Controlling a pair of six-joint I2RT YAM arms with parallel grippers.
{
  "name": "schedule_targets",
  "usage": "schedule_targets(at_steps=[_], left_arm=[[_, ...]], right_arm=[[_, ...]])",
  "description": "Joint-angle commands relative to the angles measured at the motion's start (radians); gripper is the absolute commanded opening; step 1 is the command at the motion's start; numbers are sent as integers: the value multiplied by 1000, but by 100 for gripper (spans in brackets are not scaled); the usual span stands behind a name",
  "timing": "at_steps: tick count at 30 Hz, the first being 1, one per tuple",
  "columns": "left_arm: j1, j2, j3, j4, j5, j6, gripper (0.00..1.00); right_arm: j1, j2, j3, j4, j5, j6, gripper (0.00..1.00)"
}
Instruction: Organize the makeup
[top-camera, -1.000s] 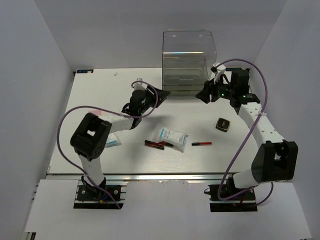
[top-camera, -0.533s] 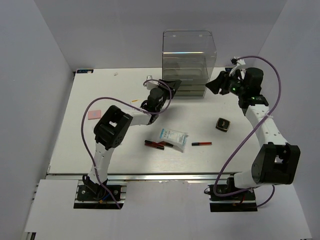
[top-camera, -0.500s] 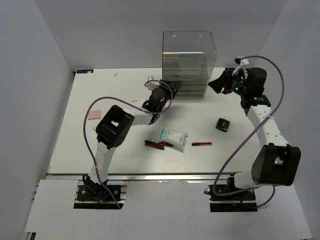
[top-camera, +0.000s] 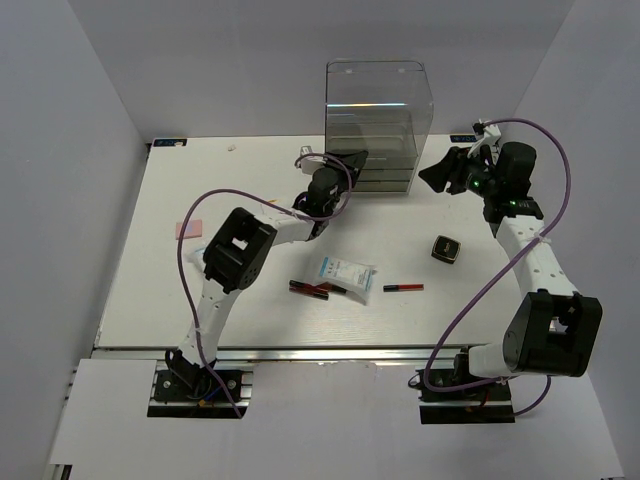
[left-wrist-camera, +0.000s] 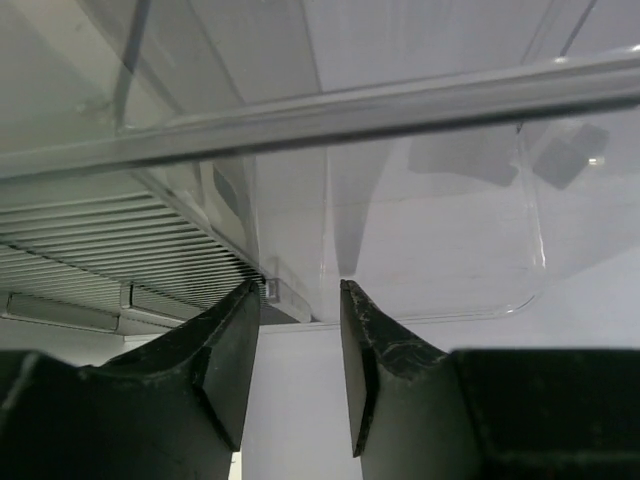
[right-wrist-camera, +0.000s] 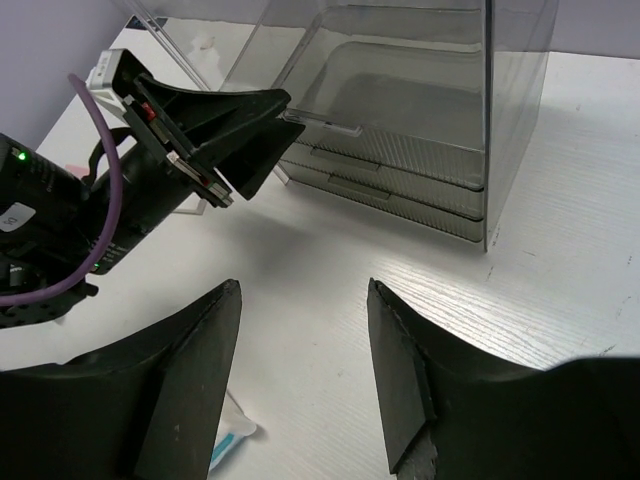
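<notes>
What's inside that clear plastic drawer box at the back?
The upper part of the clear drawer box looks empty. Its ribbed lower drawers hide whatever may lie inside them.

The packet (top-camera: 347, 273) is white-blue, the sticks (top-camera: 309, 290) red-black, the square (top-camera: 187, 229) pink.

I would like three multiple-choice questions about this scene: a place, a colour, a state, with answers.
1. The compact lies: A) left of the packet; B) right of it; C) on it.
2. The far-left square is: A) pink; B) green; C) blue.
3. The right gripper is: A) shut on the compact; B) shut on the packet; C) open, empty.
Answers: 1B, it sits to the packet's right; 2A, it shows pink from above; 3C, its jaws stand apart with nothing between.
</notes>
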Motion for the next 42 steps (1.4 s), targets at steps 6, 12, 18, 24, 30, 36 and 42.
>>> schedule_targets(at_steps=[6, 12, 18, 24, 30, 36, 42], left_arm=[[-3, 32, 71, -20, -49, -33, 36], [-3, 56, 113, -20, -61, -34, 25], [-3, 53, 108, 13, -57, -22, 11], [-19, -2, 24, 76, -26, 1, 5], [-51, -90, -65, 116, -18, 22, 2], [-71, -159, -108, 141, -12, 50, 0], [-77, -234, -120, 128, 23, 99, 0]], right_arm=[[-11, -34, 1, 29, -30, -12, 59], [-12, -43, -7, 25, -33, -25, 59], [-15, -51, -19, 20, -24, -54, 60], [-14, -46, -22, 20, -24, -52, 60], [-14, -25, -6, 20, -18, -12, 62], [-15, 17, 37, -3, -4, 24, 66], [-17, 53, 77, 5, -10, 68, 72]])
